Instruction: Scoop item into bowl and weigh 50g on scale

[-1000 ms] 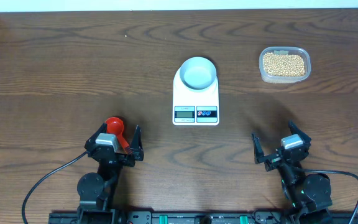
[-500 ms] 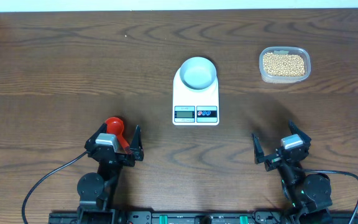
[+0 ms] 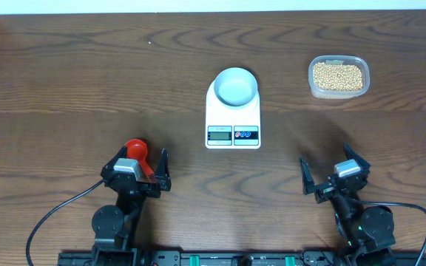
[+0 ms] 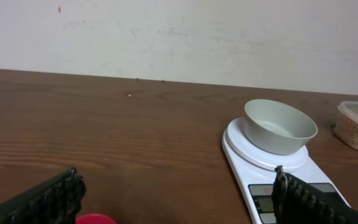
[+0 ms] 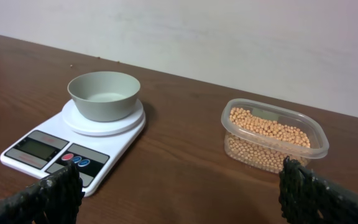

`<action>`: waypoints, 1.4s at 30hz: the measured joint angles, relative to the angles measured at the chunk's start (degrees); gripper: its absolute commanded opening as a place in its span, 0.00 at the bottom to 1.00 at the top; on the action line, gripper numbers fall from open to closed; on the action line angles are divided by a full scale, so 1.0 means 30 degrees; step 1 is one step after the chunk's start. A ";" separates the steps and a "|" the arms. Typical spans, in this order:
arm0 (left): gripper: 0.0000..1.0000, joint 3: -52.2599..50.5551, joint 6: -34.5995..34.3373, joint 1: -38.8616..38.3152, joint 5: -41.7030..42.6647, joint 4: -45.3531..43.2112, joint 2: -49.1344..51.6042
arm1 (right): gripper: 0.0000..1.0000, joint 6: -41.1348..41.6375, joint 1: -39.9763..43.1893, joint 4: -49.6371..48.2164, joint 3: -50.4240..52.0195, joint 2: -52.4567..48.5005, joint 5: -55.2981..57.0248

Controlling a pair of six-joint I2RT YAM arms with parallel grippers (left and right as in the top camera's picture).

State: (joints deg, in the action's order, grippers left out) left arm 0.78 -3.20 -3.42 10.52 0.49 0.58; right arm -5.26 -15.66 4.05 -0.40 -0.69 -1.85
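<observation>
Beans (image 3: 338, 75) fill one tub (image 3: 310, 78), one bowl (image 3: 235, 86) tops one scale (image 3: 232, 117), left claw (image 3: 140, 157) and right claw (image 3: 326, 161) gape empty

No legible text anywhere, scale (image 3: 233, 111) display (image 3: 220, 134) too small and blurred to read

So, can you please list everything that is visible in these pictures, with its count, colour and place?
table: one, dark brown wood, under everything
scale: one, white, middle of the table
bowl: one, pale bluish-white, empty, on the scale
tub: one, clear plastic, far right
beans: many, tan-yellow, in the tub
scoop: one, red, near left, partly covered from above
left tool: one, black, open, over the scoop
right tool: one, black, open, near right, holding nothing
</observation>
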 measured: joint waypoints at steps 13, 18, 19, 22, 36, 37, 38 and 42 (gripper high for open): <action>0.98 0.0000 0.0000 0.0000 0.0000 0.0000 0.0000 | 0.99 0.0000 0.0000 0.0000 0.0000 0.0000 0.0000; 0.98 0.0007 0.0000 0.0000 0.0000 0.0000 0.0000 | 0.99 0.0000 0.0000 0.0000 0.0000 0.0000 0.0000; 0.98 0.0007 0.0000 0.0000 0.0000 -0.0007 0.0000 | 0.99 0.0000 0.0000 0.0000 0.0000 0.0000 0.0007; 0.98 0.0007 -0.0036 0.0000 0.0007 -0.0015 0.0000 | 0.99 0.0000 0.0000 0.0000 0.0000 0.0000 0.0007; 0.98 0.3104 -0.2229 0.0000 0.0022 0.4940 0.2113 | 0.99 0.0000 0.0000 -0.0007 0.0000 0.0000 0.0007; 0.98 0.3942 -0.2273 0.0000 0.0022 0.5566 0.2863 | 0.99 0.0000 0.0000 -0.0007 0.0000 0.0007 0.0007; 0.98 0.4758 -0.2295 0.0000 0.0022 0.6113 0.3577 | 0.99 0.0000 0.0000 -0.0007 0.0000 0.0000 0.0007; 0.98 0.8670 -0.2280 0.0000 -0.0124 0.8874 0.7147 | 0.99 0.0000 0.0000 -0.0007 0.0000 0.0000 0.0007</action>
State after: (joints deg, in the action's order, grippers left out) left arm 26.79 -10.04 -3.42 10.15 27.11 22.02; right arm -5.26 -15.66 4.03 -0.40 -0.69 -1.83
